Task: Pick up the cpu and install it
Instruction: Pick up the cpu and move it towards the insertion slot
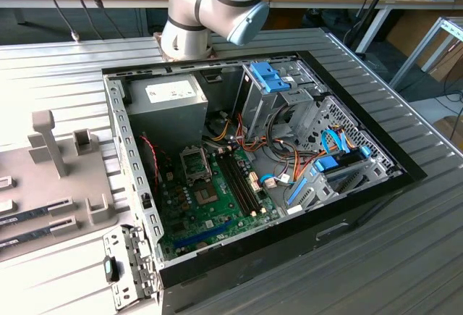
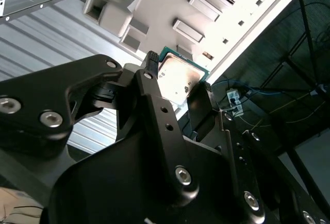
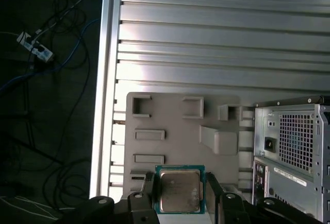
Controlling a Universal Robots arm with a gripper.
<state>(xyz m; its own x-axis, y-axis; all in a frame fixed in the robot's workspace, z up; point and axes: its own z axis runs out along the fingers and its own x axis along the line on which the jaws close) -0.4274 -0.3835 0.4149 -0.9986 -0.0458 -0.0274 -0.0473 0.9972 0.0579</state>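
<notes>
Cpu (image 2: 178,80) is hanging pinched by two opposite edges between the black fingers (image 2: 154,98) of the gripper (image 2: 179,74) in the second wrist view, its silver top facing the camera. The grey holder tray (image 2: 154,0) is lying well below it, and floor cables are showing just past the table edge. The hold is looking thin to me. Only the tips are catching the chip's rim, so a jolt could be tilting it or letting it slip, and this close to the edge it might end up on the floor.

In the first wrist view the chip is sitting square between the clenched tips, over one end of the tray, which is resting on the ribbed table (image 3: 206,38) with the rear of the computer case (image 3: 289,131) beside it.

In the exterior view the arm (image 1: 210,3) is reaching out of frame, while the opened case is lying with its green board (image 1: 210,213) and the socket (image 1: 194,161) exposed. I cannot tell whether the socket's frame is open. A chip arriving rotated or skewed there would be risking bent contacts.
</notes>
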